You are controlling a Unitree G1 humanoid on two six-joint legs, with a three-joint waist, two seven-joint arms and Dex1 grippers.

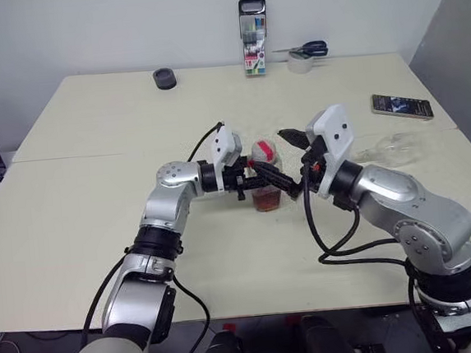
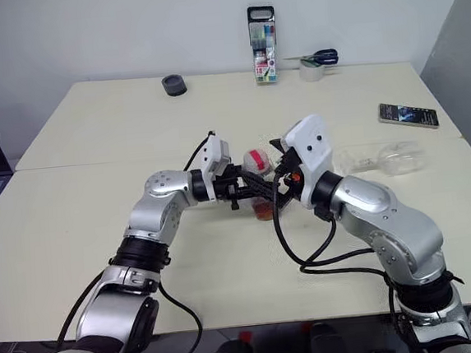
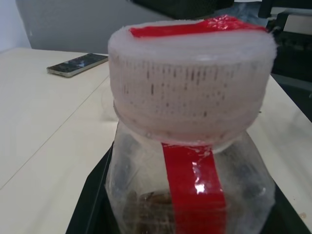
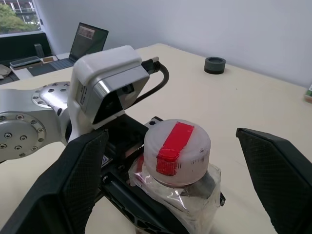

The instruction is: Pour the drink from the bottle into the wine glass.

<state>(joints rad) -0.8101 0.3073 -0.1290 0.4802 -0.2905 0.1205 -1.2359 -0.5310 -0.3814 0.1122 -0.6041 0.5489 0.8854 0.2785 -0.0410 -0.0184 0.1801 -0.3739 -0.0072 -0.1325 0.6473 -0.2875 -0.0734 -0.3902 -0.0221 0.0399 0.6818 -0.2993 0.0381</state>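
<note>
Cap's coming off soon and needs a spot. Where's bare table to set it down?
Bare table runs wide to the robot's left of the left gripper. Crowded: the bottle between both grippers, the wine glass lying beside the right gripper, the phone beyond.

bare table (image 1: 100,230) left, wine glass (image 1: 394,148) (lying) blocking right

Phone (image 1: 402,106), scissors (image 1: 305,50), tape roll (image 1: 299,63), marker box (image 1: 254,37) — far table (image 1: 73,207) side.

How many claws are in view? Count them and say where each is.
2. The left claw grips the bottle at mid-table; the right claw stands open on either side of its cap.
</note>
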